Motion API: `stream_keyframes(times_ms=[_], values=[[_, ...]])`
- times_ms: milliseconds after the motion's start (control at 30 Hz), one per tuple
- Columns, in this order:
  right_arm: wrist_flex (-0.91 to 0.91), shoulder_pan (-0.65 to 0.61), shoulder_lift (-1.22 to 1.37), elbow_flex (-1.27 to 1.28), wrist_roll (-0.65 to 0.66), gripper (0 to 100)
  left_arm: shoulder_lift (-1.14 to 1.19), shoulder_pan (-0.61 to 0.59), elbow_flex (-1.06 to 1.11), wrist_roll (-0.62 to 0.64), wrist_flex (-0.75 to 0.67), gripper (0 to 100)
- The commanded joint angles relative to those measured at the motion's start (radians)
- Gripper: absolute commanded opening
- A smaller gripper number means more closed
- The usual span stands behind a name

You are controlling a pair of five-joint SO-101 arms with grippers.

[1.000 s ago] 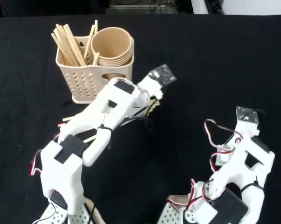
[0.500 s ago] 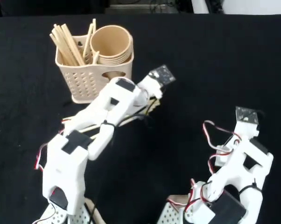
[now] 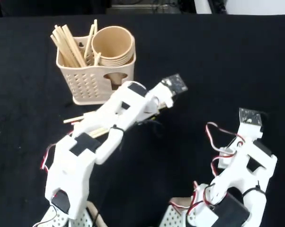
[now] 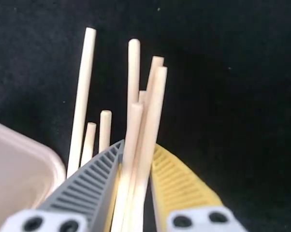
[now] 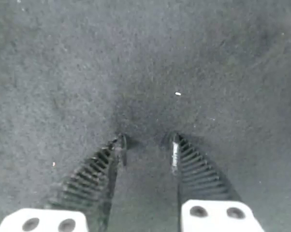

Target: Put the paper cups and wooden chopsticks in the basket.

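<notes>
Several chopsticks (image 4: 146, 111) are clamped between the jaws of the left gripper (image 4: 138, 147), which sits near the middle of the table (image 3: 213, 56), at about 4 o'clock from the basket (image 3: 93, 82). Their far ends poke out from under the arm toward 8 o'clock. Loose sticks (image 4: 82, 96) lie beside the bundle; I cannot tell whether the jaws grip them too. The basket stands at 11 o'clock on the table, with stacked paper cups (image 3: 113, 45) in its 3 o'clock half and stored chopsticks (image 3: 69, 45) leaning in its 9 o'clock half. The right gripper (image 5: 147, 141), at 5 o'clock, is down at the black cloth with its jaws narrowly parted.
</notes>
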Motion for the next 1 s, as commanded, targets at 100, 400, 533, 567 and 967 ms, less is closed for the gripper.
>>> stream_keyframes(times_ms=[100, 400, 533, 567, 967], values=[[-0.009, -0.029, -0.007, 0.007, -0.009, 15.2, -0.008, 0.018, -0.085, 0.000, 0.218, 3], [-0.009, -0.028, -0.005, 0.007, -0.009, 15.2, -0.026, 0.027, -0.127, 0.051, 0.299, 3], [-0.011, -0.028, -0.005, 0.007, -0.009, 15.1, -0.103, 0.024, -0.091, 0.066, 0.293, 3], [-0.011, -0.028, -0.005, 0.007, -0.009, 15.1, -0.129, 0.019, -0.073, 0.089, 0.275, 3], [-0.012, -0.028, -0.005, 0.007, -0.009, 14.9, -0.677, 0.016, 0.476, 0.180, -0.144, 3]])
